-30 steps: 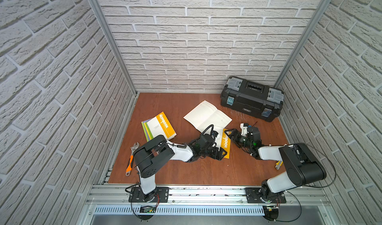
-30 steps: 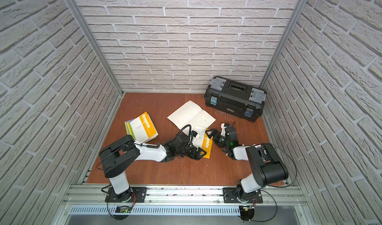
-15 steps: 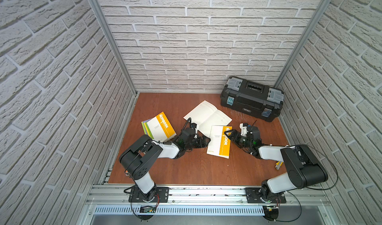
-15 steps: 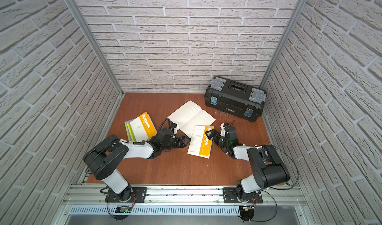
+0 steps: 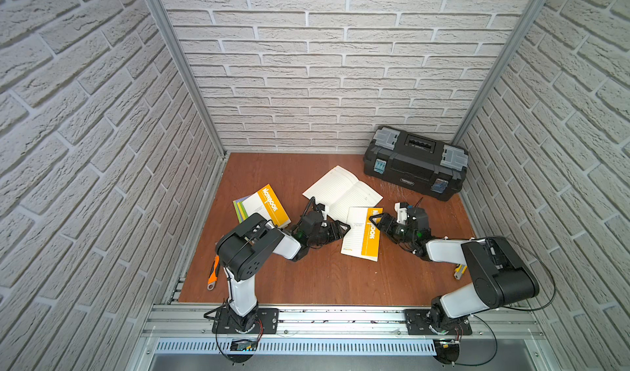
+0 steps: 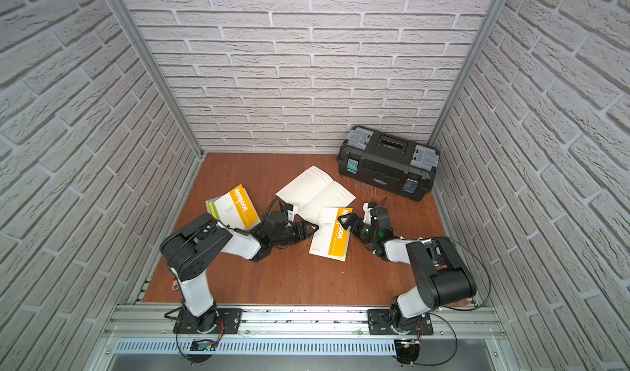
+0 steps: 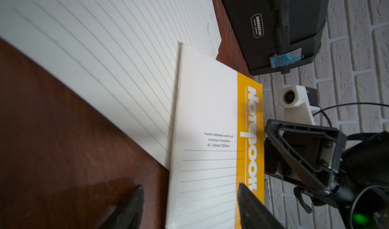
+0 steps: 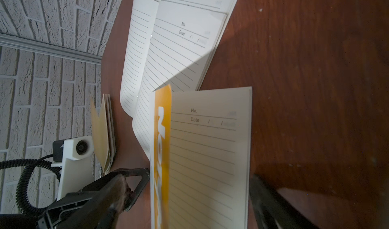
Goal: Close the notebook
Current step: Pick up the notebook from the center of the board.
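Notebooks (image 5: 362, 233), at least four, one toolbox (image 5: 414, 168), one wrench (image 5: 213, 273), left claw (image 7: 189, 186) and right claw (image 8: 187, 176) both agape, gripping nothing

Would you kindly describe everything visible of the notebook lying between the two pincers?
The notebook is a thin paper booklet, its white cover faintly ruled, with a yellow band along one long side printed NOTEBOOK in white. It lies on the wooden table, its far end overlapping the open lined notebook. In the right wrist view the band side looks lifted, showing a lined page beneath. The open left pincer is at its plain edge, the open right pincer at the band; contact is unclear.
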### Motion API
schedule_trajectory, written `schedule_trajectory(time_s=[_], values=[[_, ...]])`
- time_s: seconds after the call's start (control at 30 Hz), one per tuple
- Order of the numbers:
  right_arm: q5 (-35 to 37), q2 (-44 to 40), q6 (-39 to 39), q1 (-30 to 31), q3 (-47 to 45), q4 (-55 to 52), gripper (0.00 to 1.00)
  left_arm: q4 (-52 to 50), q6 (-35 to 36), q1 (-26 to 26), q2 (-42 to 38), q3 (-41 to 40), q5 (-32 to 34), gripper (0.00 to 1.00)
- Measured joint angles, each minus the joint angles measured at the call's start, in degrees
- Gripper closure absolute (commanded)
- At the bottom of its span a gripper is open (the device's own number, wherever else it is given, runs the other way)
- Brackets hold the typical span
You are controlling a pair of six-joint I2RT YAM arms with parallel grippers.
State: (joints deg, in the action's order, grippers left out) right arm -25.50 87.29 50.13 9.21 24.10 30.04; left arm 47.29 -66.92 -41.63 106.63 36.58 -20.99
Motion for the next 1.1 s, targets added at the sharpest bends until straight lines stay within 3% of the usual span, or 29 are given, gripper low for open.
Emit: schedule_trajectory(time_s=[0.3,0.43,0.5,0.63,0.87,1.1], values=[[-0.46,0.94,0.00,0.00,0.09,1.51,0.08,2.36,-2.43,-0.02,2.69,1.25,-7.76,0.32],[-0.55,1.36,0.02,0.00,0.09,2.29,0.08,2.69,-2.75,-0.48,3.21,1.18,-9.64,0.38],[-0.57,1.38,0.02,0.00,0.09,2.36,0.08,3.50,-2.75,-0.92,3.96,1.20,-10.38,0.44],[-0.55,1.38,0.02,0.00,0.07,2.38,0.08,3.61,-2.64,-2.05,5.79,1.84,-11.43,0.72],[-0.46,0.92,-0.09,0.00,0.07,1.64,0.08,-4.66,0.31,-3.41,3.58,2.97,-11.19,1.00],[0.33,-2.82,-1.57,0.00,0.07,-4.96,0.08,-11.82,5.73,-4.70,-4.85,5.99,-10.99,1.00]])
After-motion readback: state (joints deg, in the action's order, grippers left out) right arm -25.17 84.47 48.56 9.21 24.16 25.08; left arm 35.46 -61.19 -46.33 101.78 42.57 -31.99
